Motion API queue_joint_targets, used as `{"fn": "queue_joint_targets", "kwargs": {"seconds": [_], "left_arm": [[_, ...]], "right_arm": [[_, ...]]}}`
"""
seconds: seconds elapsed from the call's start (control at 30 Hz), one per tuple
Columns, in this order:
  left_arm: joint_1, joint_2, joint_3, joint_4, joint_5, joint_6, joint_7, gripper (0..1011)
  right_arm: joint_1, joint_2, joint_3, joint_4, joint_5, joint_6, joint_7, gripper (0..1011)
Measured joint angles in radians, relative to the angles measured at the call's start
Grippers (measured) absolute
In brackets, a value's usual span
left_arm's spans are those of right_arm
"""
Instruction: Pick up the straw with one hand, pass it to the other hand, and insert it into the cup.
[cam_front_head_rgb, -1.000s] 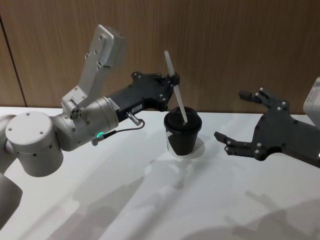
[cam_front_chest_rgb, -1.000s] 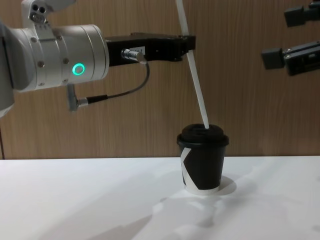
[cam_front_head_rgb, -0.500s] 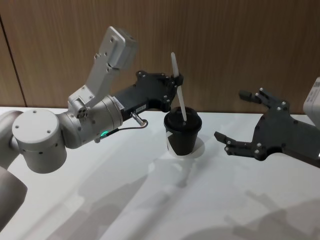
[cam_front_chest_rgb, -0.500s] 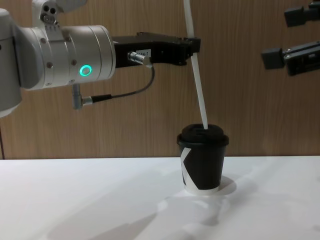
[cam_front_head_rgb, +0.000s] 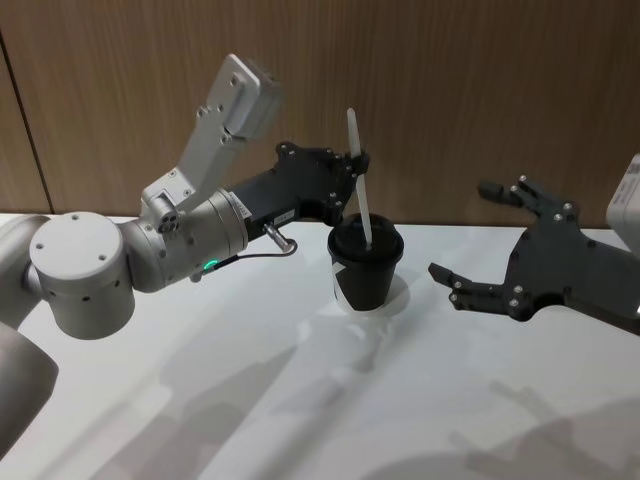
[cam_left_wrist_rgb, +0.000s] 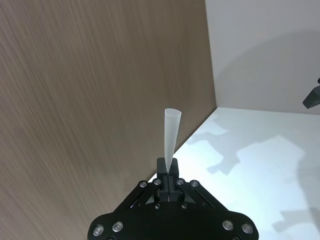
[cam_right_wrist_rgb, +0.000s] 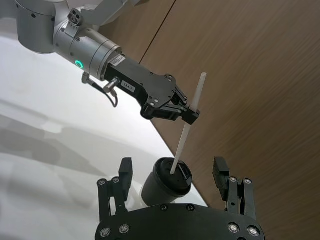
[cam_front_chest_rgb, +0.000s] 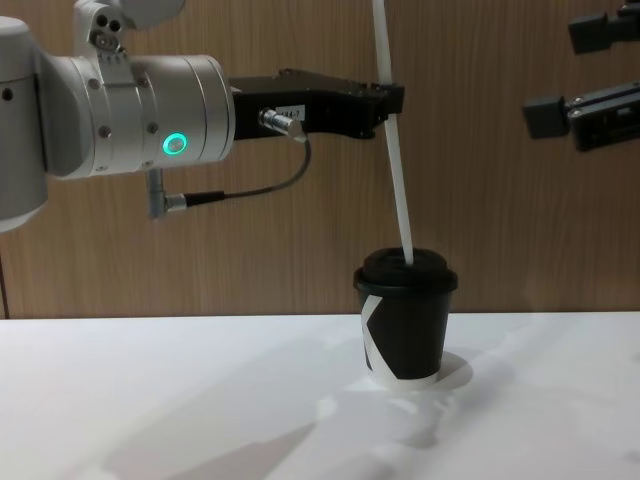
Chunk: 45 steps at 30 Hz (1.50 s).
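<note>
The white straw (cam_front_head_rgb: 359, 180) stands nearly upright over the black cup (cam_front_head_rgb: 366, 272), and its lower end meets the domed lid. My left gripper (cam_front_head_rgb: 355, 166), on the silver arm, is shut on the straw's upper part. In the chest view the straw (cam_front_chest_rgb: 396, 160) leans slightly, the left gripper (cam_front_chest_rgb: 392, 100) grips it well above the cup (cam_front_chest_rgb: 404, 322). The left wrist view shows the straw (cam_left_wrist_rgb: 171, 132) rising from the shut left gripper (cam_left_wrist_rgb: 167, 172). My right gripper (cam_front_head_rgb: 494, 238) hangs open and holds nothing, to the right of the cup.
The cup stands on a white table (cam_front_head_rgb: 300, 400) in front of a brown wood-grain wall (cam_front_head_rgb: 480, 90). The right wrist view looks past the open right gripper (cam_right_wrist_rgb: 172, 172) at the cup (cam_right_wrist_rgb: 165, 184), the straw (cam_right_wrist_rgb: 189, 127) and the left gripper (cam_right_wrist_rgb: 186, 115).
My left gripper has shifted a little toward the cup's top, bringing the straw closer to upright. The straw's lower end stays at the lid. The right arm has not moved.
</note>
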Motion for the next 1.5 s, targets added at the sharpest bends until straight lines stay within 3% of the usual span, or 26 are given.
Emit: {"fn": "queue_joint_targets", "kwargs": {"seconds": [0.6,1.17,1.5], "left_arm": [[-0.016,-0.008,-0.006,0.032,0.013,0.014,-0.029,4],[-0.034,-0.046,-0.002,0.119,0.002,0.008,-0.073,11],[-0.039,-0.056,0.001,0.147,-0.002,0.001,-0.085,290]], "right_arm": [[0.0,0.0,0.0,0.0,0.0,0.0,0.0,1001],[0.0,0.0,0.0,0.0,0.0,0.0,0.0,1001],[0.0,0.0,0.0,0.0,0.0,0.0,0.0,1001]]}}
